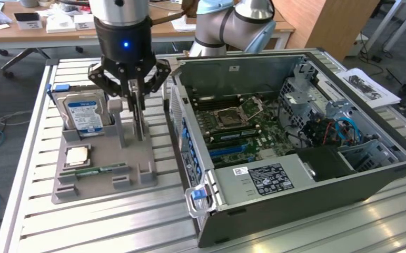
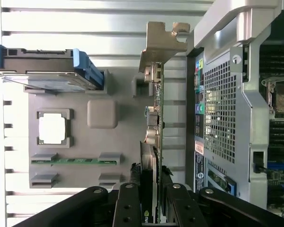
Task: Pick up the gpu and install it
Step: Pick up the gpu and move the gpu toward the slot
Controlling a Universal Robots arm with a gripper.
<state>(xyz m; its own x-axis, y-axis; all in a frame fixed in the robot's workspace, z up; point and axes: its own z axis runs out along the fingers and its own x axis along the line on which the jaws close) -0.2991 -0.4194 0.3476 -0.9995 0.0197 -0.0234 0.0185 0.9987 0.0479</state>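
The gpu [image 1: 140, 118] is a thin card standing on edge over the grey holder [image 1: 134, 184], just left of the open computer case [image 1: 259, 182] in the exterior view. My gripper [image 1: 135, 96] comes down from above and is opening at the card's upper edge. From the wrist the gpu [image 2: 154, 99] is seen edge-on, its silvery bracket at the far end. A black finger [image 2: 128, 205] sits on either side of the card, with the gripper [image 2: 151, 210] opening. Whether the card has left its slot in the holder [image 2: 118, 142] I cannot tell.
On the holder also sit a hard drive [image 1: 83, 113] with a blue-white label, a square processor [image 1: 76, 155] and a green memory stick [image 1: 99, 171]. The case's perforated rear wall [image 2: 222, 109] is very close beside the card. Everything rests on a slatted aluminium table [image 1: 104, 226].
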